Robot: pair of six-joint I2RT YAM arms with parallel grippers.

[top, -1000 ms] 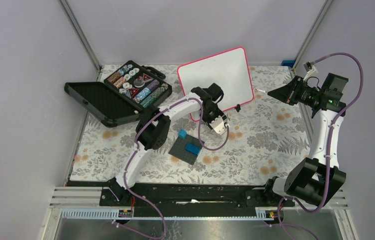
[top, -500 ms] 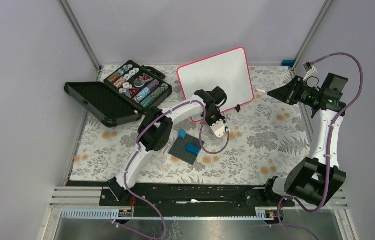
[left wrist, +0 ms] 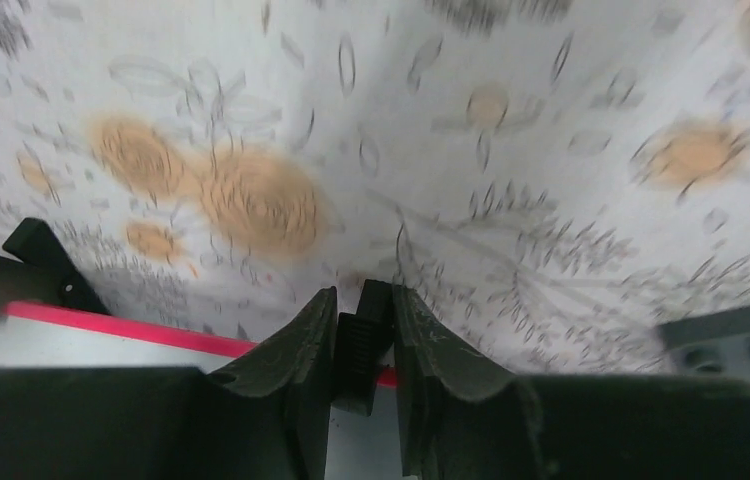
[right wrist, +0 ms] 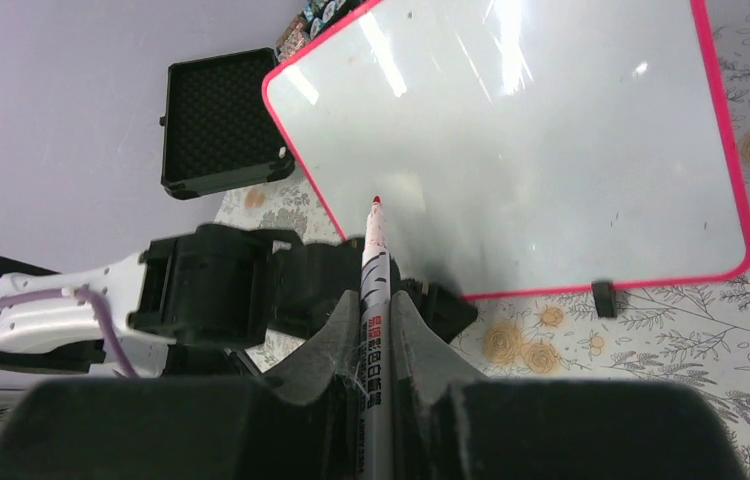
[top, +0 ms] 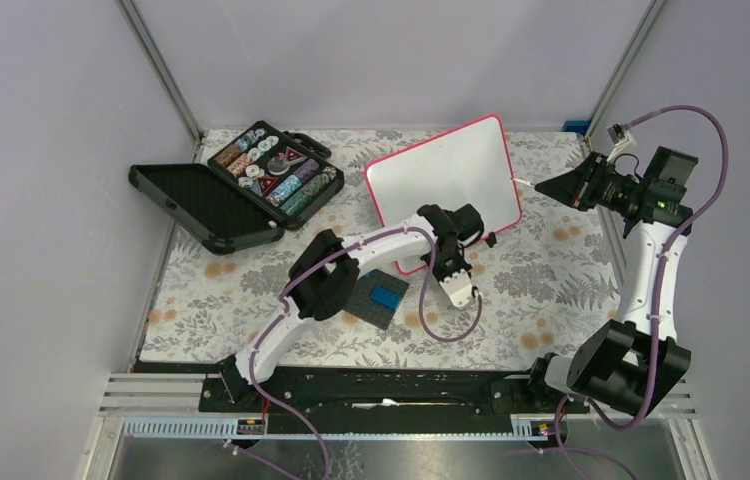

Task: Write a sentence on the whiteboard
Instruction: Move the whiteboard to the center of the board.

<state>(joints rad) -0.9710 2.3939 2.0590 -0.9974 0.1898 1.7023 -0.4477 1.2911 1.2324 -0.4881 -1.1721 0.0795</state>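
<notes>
Whiteboard (top: 448, 180) slid right, left jaws clamped on its foot (left wrist: 357, 342); right jaws grip marker (right wrist: 372, 290); case (top: 201, 205) nearby.

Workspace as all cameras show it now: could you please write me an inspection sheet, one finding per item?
Surface: floral cloth, nothing spilled seen.
Job's things: whiteboard blank, no sentence yet; red-tipped marker points at it.
Clutter: open black case of chips; grey plate with blue block.
Hands: left hand shut on the board's clip foot; right hand shut on the marker.
Cables: purple cables loop along both arms.
Surroundings: plain walls, metal posts.
</notes>
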